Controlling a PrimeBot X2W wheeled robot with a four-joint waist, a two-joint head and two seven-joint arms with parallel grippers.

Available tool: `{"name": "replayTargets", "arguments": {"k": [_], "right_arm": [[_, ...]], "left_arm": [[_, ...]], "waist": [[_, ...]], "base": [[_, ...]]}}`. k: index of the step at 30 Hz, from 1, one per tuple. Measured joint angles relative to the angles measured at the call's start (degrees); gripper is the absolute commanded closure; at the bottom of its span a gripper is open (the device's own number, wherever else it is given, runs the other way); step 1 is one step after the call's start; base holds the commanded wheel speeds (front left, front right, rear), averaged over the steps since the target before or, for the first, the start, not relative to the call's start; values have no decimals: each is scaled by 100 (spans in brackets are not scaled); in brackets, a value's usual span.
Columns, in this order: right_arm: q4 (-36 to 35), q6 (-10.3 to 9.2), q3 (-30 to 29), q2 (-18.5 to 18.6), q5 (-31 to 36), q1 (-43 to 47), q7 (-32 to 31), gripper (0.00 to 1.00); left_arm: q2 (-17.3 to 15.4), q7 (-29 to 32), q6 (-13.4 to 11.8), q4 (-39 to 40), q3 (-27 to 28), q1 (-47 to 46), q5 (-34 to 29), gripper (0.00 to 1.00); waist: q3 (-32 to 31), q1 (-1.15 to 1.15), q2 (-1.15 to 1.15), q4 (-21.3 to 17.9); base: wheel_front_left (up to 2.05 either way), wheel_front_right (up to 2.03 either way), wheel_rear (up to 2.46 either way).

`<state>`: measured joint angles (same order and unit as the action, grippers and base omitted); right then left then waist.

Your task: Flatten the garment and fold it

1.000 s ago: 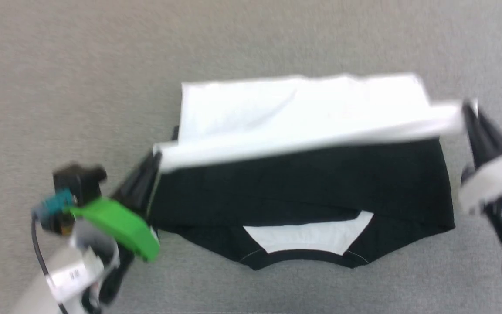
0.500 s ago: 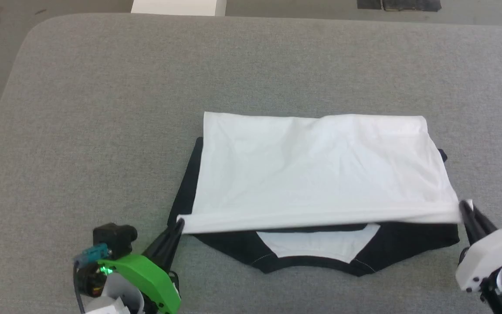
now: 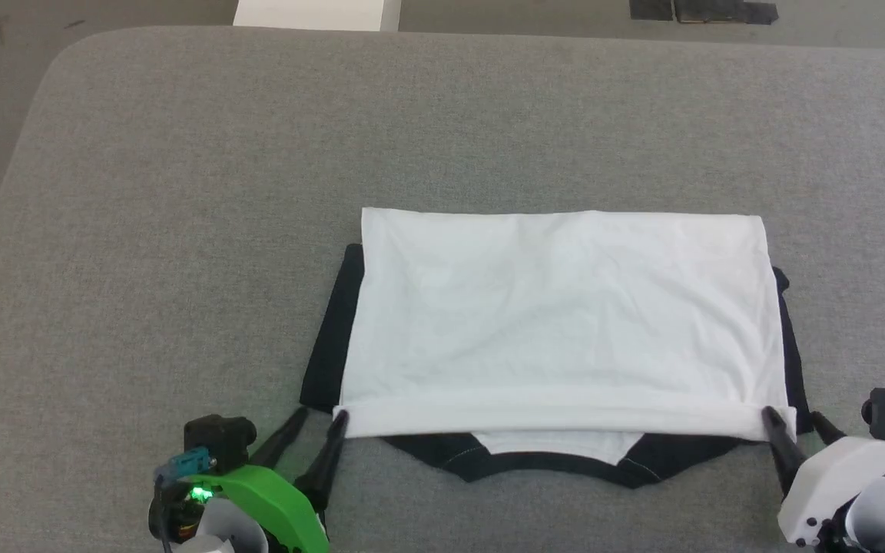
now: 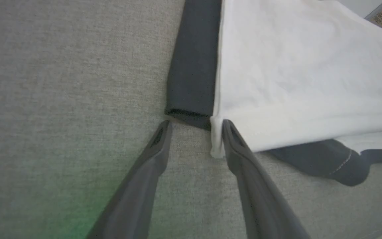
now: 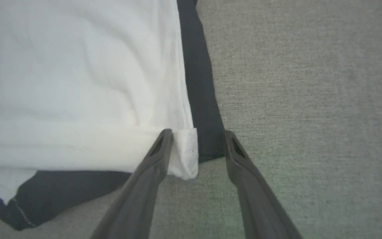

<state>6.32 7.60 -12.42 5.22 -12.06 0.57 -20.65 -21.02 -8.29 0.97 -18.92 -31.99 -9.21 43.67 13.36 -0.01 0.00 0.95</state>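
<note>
The garment (image 3: 561,322) is seen lying on the grey cloth-covered desk (image 3: 181,192), toward 5 o'clock of the desk's middle in the head view. Its white body is laid folded over the black shoulders, so that a white rectangle is formed. Black sleeve edges are left showing along the 9 and 3 o'clock sides. The black neckline, with a wedge of white inside it, is left showing below the 6 o'clock edge. A thicker hem band is seen along that near edge.

At the garment's 7 o'clock corner the left end effector (image 3: 319,421) is found with its fingers spread. In the left wrist view (image 4: 196,123) one finger is seen touching the white hem corner of the garment (image 4: 293,76), while the other rests apart on bare desk; nothing is pinched.

At the 5 o'clock corner the right end effector (image 3: 792,417) is likewise spread. In the right wrist view (image 5: 197,132) the white hem corner and a strip of black sleeve of the garment (image 5: 78,76) are seen lying between the fingers, which are not closed on them.

Beyond the desk's far edge a white box (image 3: 312,14) is seen at 11 o'clock.
</note>
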Motion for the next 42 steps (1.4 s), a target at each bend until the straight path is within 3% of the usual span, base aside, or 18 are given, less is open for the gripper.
{"name": "replayTargets", "arguments": {"k": [4, 9, 12, 15, 24, 30, 35, 36, 38, 39, 40, 41, 42], "right_arm": [[-209, -1, -89, -33, -89, 160, 81, 0], [-664, -2, -313, -109, -299, 281, 316, 0], [-861, -2, -426, -165, -371, 263, 509, 0], [-812, -2, -578, -209, -432, 41, 650, 0], [592, -3, -723, -222, -613, -966, 129, 0], [1408, -2, -706, -225, -509, -1501, -461, 0], [1637, -3, -646, -142, -516, -1706, -987, 0], [1641, -3, -599, -114, -560, -1713, -1073, 9], [1644, -4, -526, -97, -768, -1714, -1192, 62], [1644, -4, -491, -78, -876, -1712, -1238, 74], [1637, -4, -444, -78, -935, -1701, -1257, 92], [1612, -4, -400, -92, -936, -1683, -1255, 100], [1590, -4, -392, -114, -935, -1665, -1251, 100]], "left_arm": [[1, -207, -35, 32, 118, 16, 2, 0], [-13, -589, -385, 400, 578, 31, -248, 0], [47, -626, -563, 722, 1020, 32, -488, 0], [376, -645, -614, 1343, 1806, 22, -1149, 0], [983, -649, -307, 1569, 2666, -183, -2370, 0], [1195, -649, -43, 1410, 2931, -277, -2749, 0], [1374, -649, 134, 1339, 3106, -276, -2876, 0], [1396, -649, 157, 1322, 3134, -275, -2895, 0], [1427, -649, 208, 1293, 3196, -272, -2941, 0], [1448, -649, 222, 1283, 3239, -269, -2993, 0], [1473, -649, 256, 1281, 3282, -259, -3034, 0], [1499, -649, 266, 1277, 3316, -255, -3059, 0], [1518, -649, 288, 1273, 3343, -252, -3060, 0]], "waist": [[-80, 0, 0, 26], [-190, 0, 0, 65], [-246, 0, 0, 73], [-251, 0, 0, 77], [-149, 0, 0, 90], [-82, 0, 0, 100], [-86, 0, 0, 131], [-91, 0, 0, 134], [-106, 0, 0, 136], [-120, 0, 0, 134], [-135, 0, 0, 131], [-149, 0, 0, 126], [-159, 0, 0, 119]], "base": [[0, 0, 0], [0, 0, 0], [0, 0, 0], [0, 0, 0], [0, 0, 0], [0, 0, 0], [0, 0, 0], [0, 0, 0], [0, 0, 0], [0, 0, 0], [0, 0, 0], [0, 0, 0], [0, 0, 0]]}}
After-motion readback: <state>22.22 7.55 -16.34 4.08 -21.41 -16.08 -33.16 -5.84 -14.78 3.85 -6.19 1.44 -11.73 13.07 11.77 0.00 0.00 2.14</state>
